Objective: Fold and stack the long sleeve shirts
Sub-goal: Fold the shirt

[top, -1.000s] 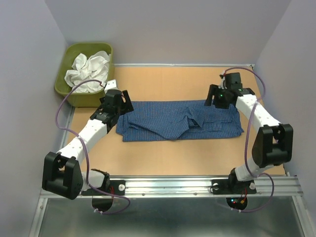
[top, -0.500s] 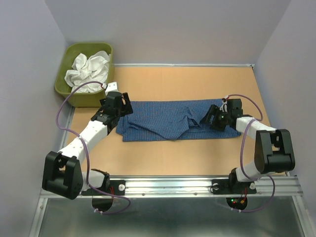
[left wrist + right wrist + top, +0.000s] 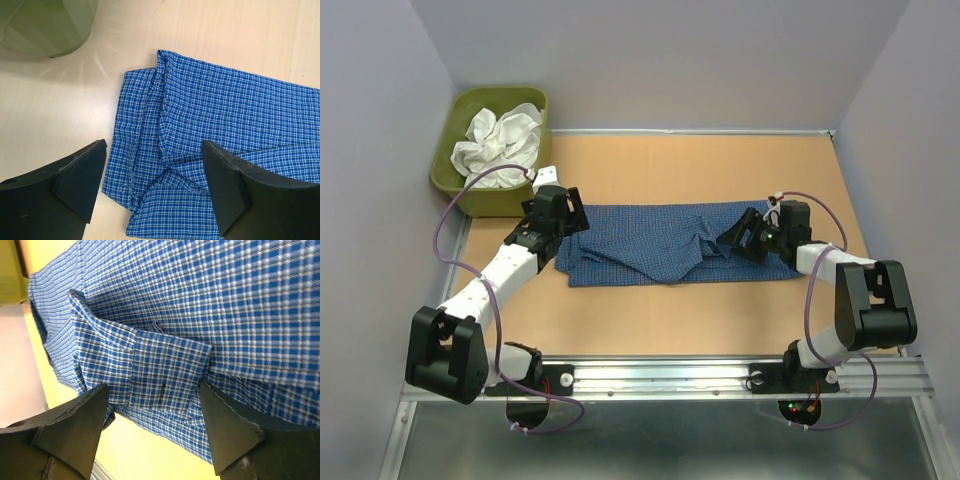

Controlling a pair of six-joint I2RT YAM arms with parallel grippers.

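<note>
Olive tub (image 3: 488, 202) near blue shirt (image 3: 650, 240)

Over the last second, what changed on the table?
Right gripper came down nearer and leftward from the shirt's far right corner, now open over the blue checked shirt; nothing grasped. Left gripper (open, at the shirt's left end), shirt, and white garment in the tub unchanged.

Top view: high behind the arm bases (image 3: 520, 368) at 6 o'clock, facing down and forward over the whole bench (image 3: 660, 310), tub (image 3: 442, 160) at 10 o'clock. Left wrist: close, looking down past the left hand (image 3: 155, 170) at the left end of the blue shirt (image 3: 225, 110), tub corner at 11 o'clock; right wrist: closer still, past the right hand (image 3: 152, 410), on the shirt's right half. All three views share the shirt.
</note>
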